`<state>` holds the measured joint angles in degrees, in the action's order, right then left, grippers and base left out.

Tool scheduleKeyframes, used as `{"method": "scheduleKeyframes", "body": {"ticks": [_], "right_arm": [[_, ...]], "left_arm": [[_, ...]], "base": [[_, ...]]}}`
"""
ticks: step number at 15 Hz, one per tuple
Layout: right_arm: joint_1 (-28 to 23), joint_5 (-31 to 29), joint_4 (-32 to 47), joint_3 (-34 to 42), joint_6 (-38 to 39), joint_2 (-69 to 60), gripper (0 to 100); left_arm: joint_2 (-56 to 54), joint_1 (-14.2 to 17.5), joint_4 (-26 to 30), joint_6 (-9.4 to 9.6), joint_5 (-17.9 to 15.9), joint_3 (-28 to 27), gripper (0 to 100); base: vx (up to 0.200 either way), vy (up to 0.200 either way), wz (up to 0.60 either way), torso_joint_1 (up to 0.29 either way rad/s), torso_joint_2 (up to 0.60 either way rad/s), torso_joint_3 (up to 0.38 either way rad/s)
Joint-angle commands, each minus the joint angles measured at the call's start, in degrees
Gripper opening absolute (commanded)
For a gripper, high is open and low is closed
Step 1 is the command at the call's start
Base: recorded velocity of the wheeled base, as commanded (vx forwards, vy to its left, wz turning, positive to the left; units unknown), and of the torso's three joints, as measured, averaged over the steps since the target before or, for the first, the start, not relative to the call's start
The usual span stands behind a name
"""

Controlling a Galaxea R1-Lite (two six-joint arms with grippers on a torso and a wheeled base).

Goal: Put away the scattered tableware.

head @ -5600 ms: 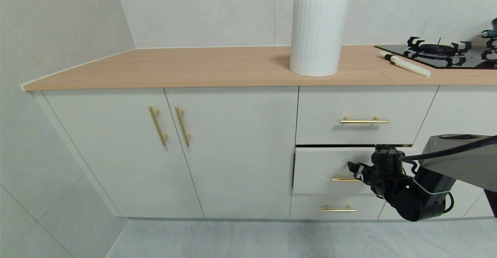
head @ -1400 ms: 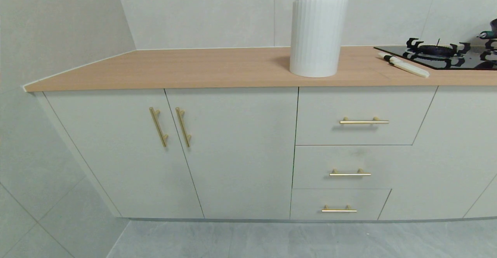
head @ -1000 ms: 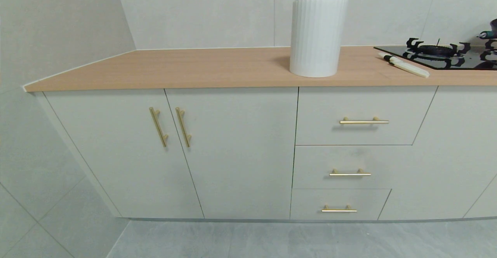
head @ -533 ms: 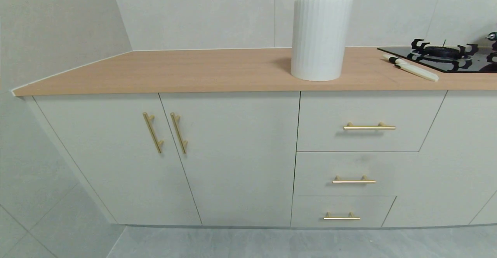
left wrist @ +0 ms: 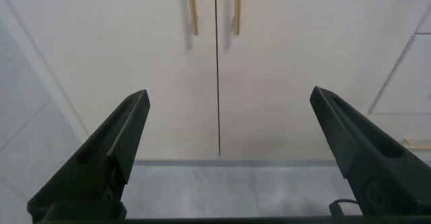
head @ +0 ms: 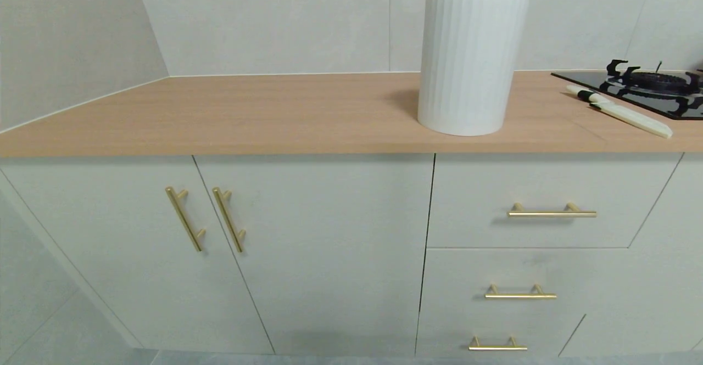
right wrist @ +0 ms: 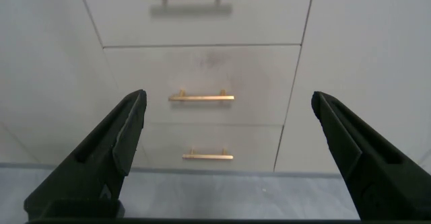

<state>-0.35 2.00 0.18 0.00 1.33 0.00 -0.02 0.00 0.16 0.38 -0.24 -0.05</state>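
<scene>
Nearby, on the left: the left gripper [left wrist: 229, 97] hangs low in front of the cabinet doors [left wrist: 135, 62], its fingers spread wide with nothing between them.
Near, on the right: the right gripper [right wrist: 229, 97] hangs low facing the drawer stack [right wrist: 256, 76], its fingers likewise spread apart and empty.
Doors: two pale fronts, both closed, each with an upright gold handle beside the centre seam.
Drawers: three pale fronts one above another, to the right of the doors. Each has a horizontal gold handle, and all three sit flush and closed.
Work surface: a wooden countertop [head: 247, 112] runs above the doors and drawers and meets tiled walls.
On the surface, middle: a tall white container [head: 469, 60], ribbed and cylindrical, stands upright roughly above the seam between doors and drawers. Its inside is hidden.
On the surface, right: the pale utensil [head: 626, 115] is the one piece of tableware in sight. It is long, cream-coloured and knife-like, with a dark band near one end. It lies flat, well apart from the container and just beside the hob [head: 648, 88].
Far right: the hob is black glass with black pan supports.
Progress: the utensil lies loose and both grippers are empty and low, so at least this piece is left to collect and stow. Whether anything is already inside the closed drawers cannot be told.
</scene>
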Motion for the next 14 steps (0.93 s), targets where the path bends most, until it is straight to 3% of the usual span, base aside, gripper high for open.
{"method": "scheduleKeyframes", "body": {"ticks": [1,2,12,14], "right_arm": [[0.0,0.0,0.0,0.0,0.0,0.1,100],[0.0,0.0,0.0,0.0,0.0,0.1,100],[0.0,0.0,0.0,0.0,0.0,0.1,100],[0.0,0.0,0.0,0.0,0.0,0.1,100]], "left_arm": [[0.0,0.0,0.0,0.06,0.0,0.0,100],[0.0,0.0,-0.1,-0.03,0.0,0.0,100],[0.0,0.0,0.0,0.15,0.0,0.0,100],[0.0,0.0,-0.1,0.33,0.0,0.0,100]], "base": [[0.200,0.000,0.00,0.007,0.00,0.007],[0.200,0.000,0.00,0.002,0.00,0.002],[0.000,0.000,0.00,0.000,0.00,0.000],[0.000,-0.200,0.00,0.002,0.00,0.002]]}}
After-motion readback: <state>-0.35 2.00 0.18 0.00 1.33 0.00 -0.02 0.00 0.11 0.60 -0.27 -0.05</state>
